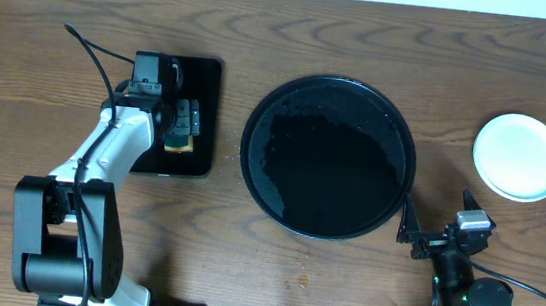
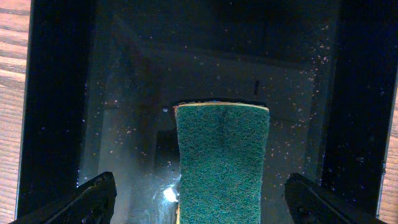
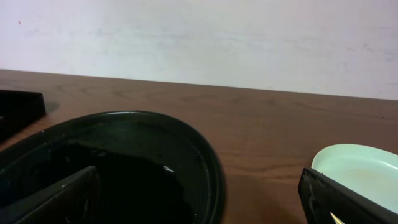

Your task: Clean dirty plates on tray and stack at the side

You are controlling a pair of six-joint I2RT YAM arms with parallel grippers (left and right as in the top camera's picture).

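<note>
1. Over the small rectangular tray [image 1: 209, 87], I'm hovering the left pincer [image 1: 183, 122] right above the sponge [image 1: 179, 144].
2. Left wrist view is showing the left pincer [image 2: 199, 186] spread wide, with a finger standing on either side of the sponge [image 2: 222, 155]. Neither is touching it, so it's gripping nothing.
3. Sponge is lying flat, green scrub face up, inside the rectangular tray [image 2: 56, 112]. I'm guessing it's parked there so grit and wet aren't getting onto the counter [image 1: 365, 31].
4. Right pincer [image 1: 413, 227] is hovering by the front of the counter, just beside the lower-right rim of the round tray [image 1: 250, 156].
5. Right wrist view is showing the right pincer [image 3: 199, 174] gaping fully and holding nothing. The round tray [image 3: 186, 143] is lying to its left and the plates [image 3: 360, 168] to its right.
6. Round tray is carrying no plates, only a wet sheen and fine specks on the black.
7. Plates [image 1: 519, 157] are sitting on bare counter to the right, well apart from the round tray. Only the top one is showing, pale and looking clean, so I can't tell how many are lying under it.
8. I'm reading the stack as placed on that side so it's staying clear of the dirty tray and within the right arm's reach.
9. I'm judging the task as done or nearly so.
</note>
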